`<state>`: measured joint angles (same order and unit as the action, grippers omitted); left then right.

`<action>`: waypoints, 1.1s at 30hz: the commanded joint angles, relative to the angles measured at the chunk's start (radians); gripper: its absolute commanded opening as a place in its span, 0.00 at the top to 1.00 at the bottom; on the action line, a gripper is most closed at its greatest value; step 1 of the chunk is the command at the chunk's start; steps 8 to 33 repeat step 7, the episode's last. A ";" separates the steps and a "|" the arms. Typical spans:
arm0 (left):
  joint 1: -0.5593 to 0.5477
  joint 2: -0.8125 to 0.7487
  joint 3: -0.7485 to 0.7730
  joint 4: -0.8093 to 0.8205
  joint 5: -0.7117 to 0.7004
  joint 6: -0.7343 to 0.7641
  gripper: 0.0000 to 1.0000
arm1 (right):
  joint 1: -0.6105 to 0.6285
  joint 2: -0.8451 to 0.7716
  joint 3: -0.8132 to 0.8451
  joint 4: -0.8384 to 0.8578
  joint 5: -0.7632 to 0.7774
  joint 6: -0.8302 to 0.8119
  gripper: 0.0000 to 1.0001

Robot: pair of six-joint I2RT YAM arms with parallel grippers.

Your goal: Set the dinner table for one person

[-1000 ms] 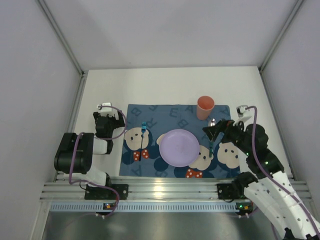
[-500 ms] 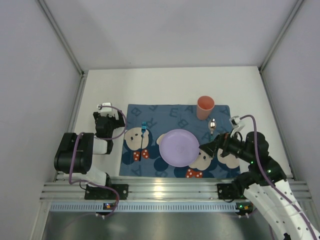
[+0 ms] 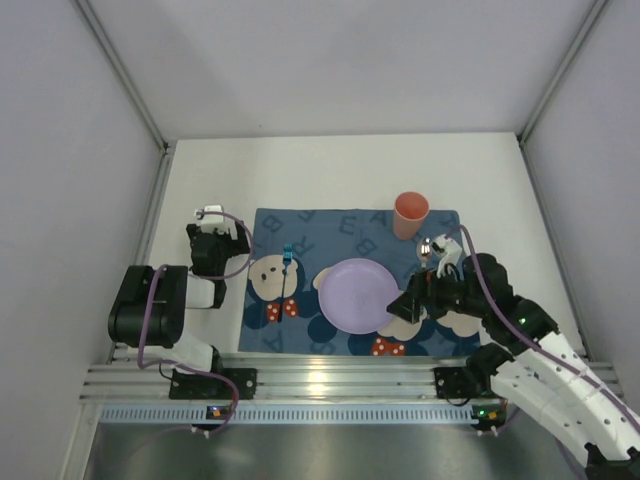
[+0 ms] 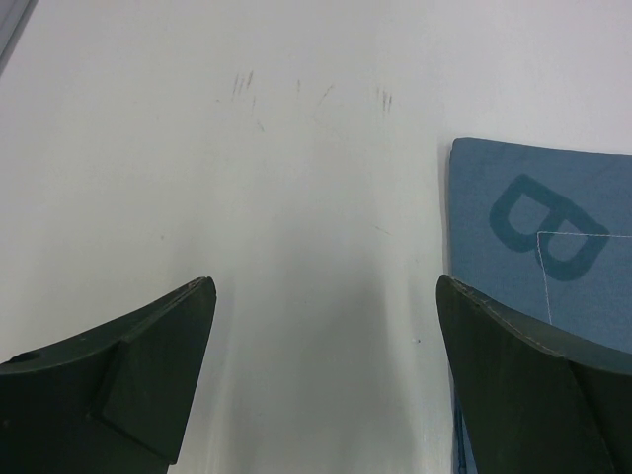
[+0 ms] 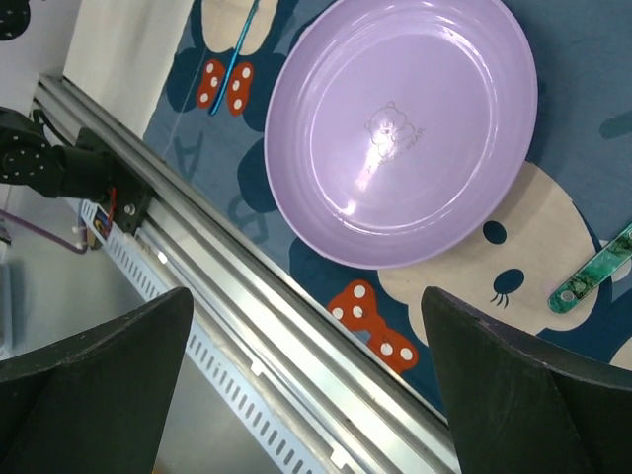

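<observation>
Enclosing the white dinner table point(image 3: 340, 170) and blue mat point(image 3: 330, 226), grey walls point(image 3: 330, 60).

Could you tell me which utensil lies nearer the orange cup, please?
The green-handled spoon, right of the purple plate; the blue-handled utensil lies left of the plate, farther away.

The far half of the surface point(image 3: 330, 165) lies bare between the side walls point(image 3: 90, 150), free for either hand. Nearer, the mat point(image 3: 300, 228) carries the obstacles: a plate point(image 3: 357, 293) in the middle, a cup point(image 3: 410, 213) upright at the far right corner, a spoon point(image 3: 425, 246) just beside the cup and a fork point(image 3: 284, 275) left of the plate. The right hand point(image 5: 306, 296) hangs over the plate's near right edge, fingers spread wide. The left hand point(image 4: 324, 286), also spread wide, sits over bare surface beside the mat's left edge.
</observation>
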<state>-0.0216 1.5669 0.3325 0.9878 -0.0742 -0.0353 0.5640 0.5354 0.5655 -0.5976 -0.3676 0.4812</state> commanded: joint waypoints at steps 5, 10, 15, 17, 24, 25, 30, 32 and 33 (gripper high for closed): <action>0.002 0.001 -0.007 0.083 0.014 -0.008 0.02 | 0.034 0.017 0.048 0.088 0.067 0.011 0.00; 0.002 0.001 -0.007 0.081 0.014 -0.006 0.02 | 0.045 0.024 0.057 0.087 0.122 0.031 0.00; 0.002 0.001 -0.007 0.081 0.014 -0.006 0.02 | 0.045 0.024 0.057 0.087 0.122 0.031 0.00; 0.002 0.001 -0.007 0.081 0.014 -0.006 0.02 | 0.045 0.024 0.057 0.087 0.122 0.031 0.00; 0.002 0.001 -0.007 0.081 0.014 -0.006 0.02 | 0.045 0.024 0.057 0.087 0.122 0.031 0.00; 0.002 0.001 -0.007 0.081 0.014 -0.006 0.02 | 0.045 0.024 0.057 0.087 0.122 0.031 0.00; 0.002 0.001 -0.007 0.081 0.014 -0.006 0.02 | 0.045 0.024 0.057 0.087 0.122 0.031 0.00; 0.002 0.001 -0.007 0.081 0.014 -0.006 0.02 | 0.045 0.024 0.057 0.087 0.122 0.031 0.00; 0.002 0.001 -0.007 0.081 0.014 -0.006 0.02 | 0.045 0.024 0.057 0.087 0.122 0.031 0.00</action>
